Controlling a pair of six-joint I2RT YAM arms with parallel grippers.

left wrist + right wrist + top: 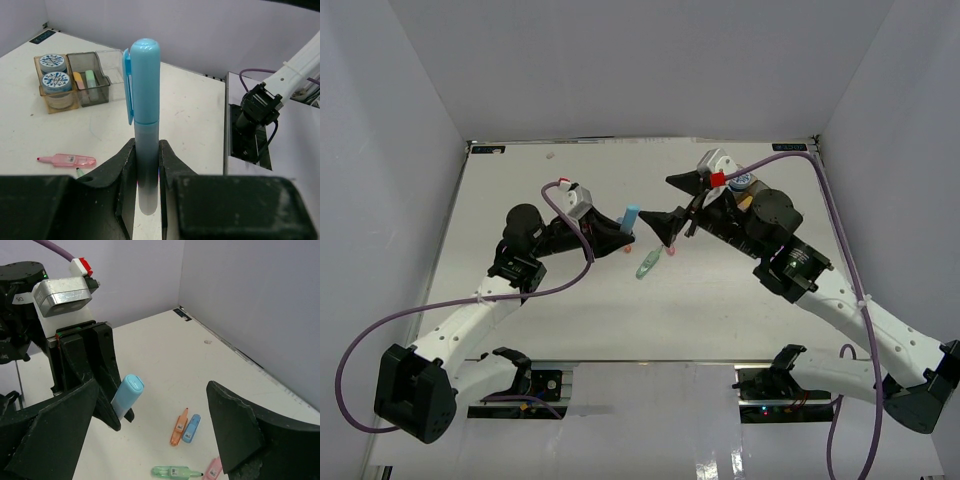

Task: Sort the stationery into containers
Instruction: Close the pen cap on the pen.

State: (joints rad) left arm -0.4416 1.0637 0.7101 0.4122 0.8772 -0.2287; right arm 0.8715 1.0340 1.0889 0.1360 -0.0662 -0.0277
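My left gripper (146,145) is shut on a pale blue highlighter (145,95), which stands upright above the table with its cap up (631,216). My right gripper (152,385) is wide open just to the right of it (676,206), holding nothing. Under it lie loose pieces: orange (179,427), blue (191,427), green (175,472) and pink (214,469). The containers (102,67) stand at the back. Two blue-and-white rolls (52,61) (56,80) fill the amber tray. An orange piece (79,80) and a green piece (90,78) lie in the grey tray.
In the top view the right arm (770,225) covers most of the containers; only one roll (744,182) shows. White walls enclose the table on three sides. A pink highlighter (67,160) lies on the table left of my left fingers.
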